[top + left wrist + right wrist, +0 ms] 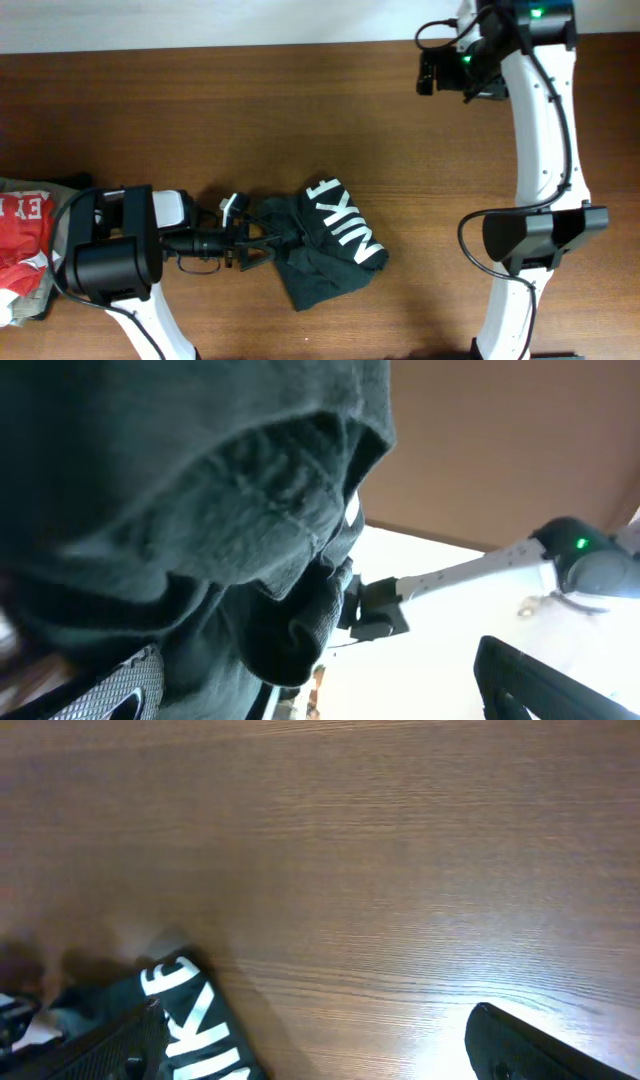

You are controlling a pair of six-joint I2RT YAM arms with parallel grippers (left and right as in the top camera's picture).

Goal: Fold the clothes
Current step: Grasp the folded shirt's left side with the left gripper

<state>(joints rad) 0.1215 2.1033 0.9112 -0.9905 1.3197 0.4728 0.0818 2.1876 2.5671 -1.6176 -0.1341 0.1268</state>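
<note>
So far: nothing looks folded; the T-shirt point(325, 240) is a crumpled heap, and its white NIKE lettering point(350, 225) runs aslant across the top.
Left to do: by my judgement nearly all of it. The shirt needs spreading flat first, then the sleeves and halves brought over.
Shirt's place: near the front edge of the desk, about midway along it.
My left gripper point(262, 243): pushed into the heap's left side. In the wrist view its fingers stand apart, with dark cloth piled over the textured pad point(110, 695); I see no pinch on it.
My right gripper point(432, 72): up by the far right corner, well apart from the shirt, fingers spread wide and holding nothing.
Desk point(300, 110): smooth brown wood grain, with a bright glare patch in the right wrist view.
Other cloth: a red garment point(25, 215) with white letters lies on a grey-beige one point(25, 300) at the left edge, toward the front corner.
Room: a pale strip shows beyond the far edge.
</note>
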